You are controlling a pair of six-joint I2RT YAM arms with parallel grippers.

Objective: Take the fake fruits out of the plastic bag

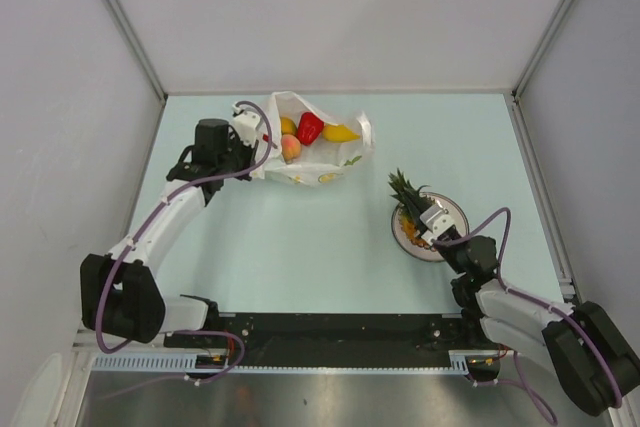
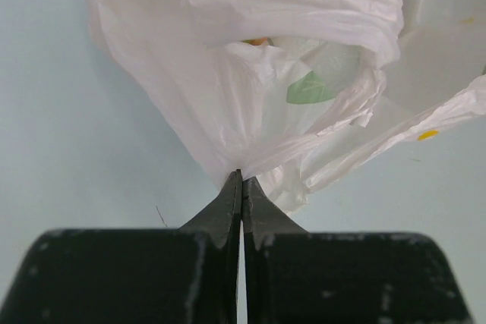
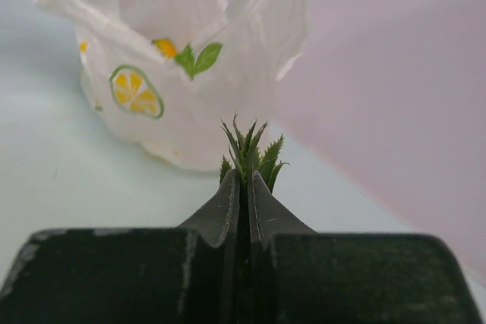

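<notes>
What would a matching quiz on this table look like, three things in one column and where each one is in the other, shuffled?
Column one:
1. red bell pepper
2. pineapple
3. left end effector

Column two:
A. pinched shut on the plastic bag
B. lying inside the plastic bag
C. gripped by its crown in the right end effector, at the plate

Pairs: 1-B, 2-C, 3-A

Stretching pale green across the middle of the top view as a flat table (image 1: 300,247), running up to grey walls (image 1: 60,67). Carrying a crinkly white plastic bag (image 1: 318,159) at upper centre, sitting open-mouthed. Carrying a round white plate (image 1: 458,215) right of centre, lying well apart from the plastic bag, nearer the lower edge.
</notes>
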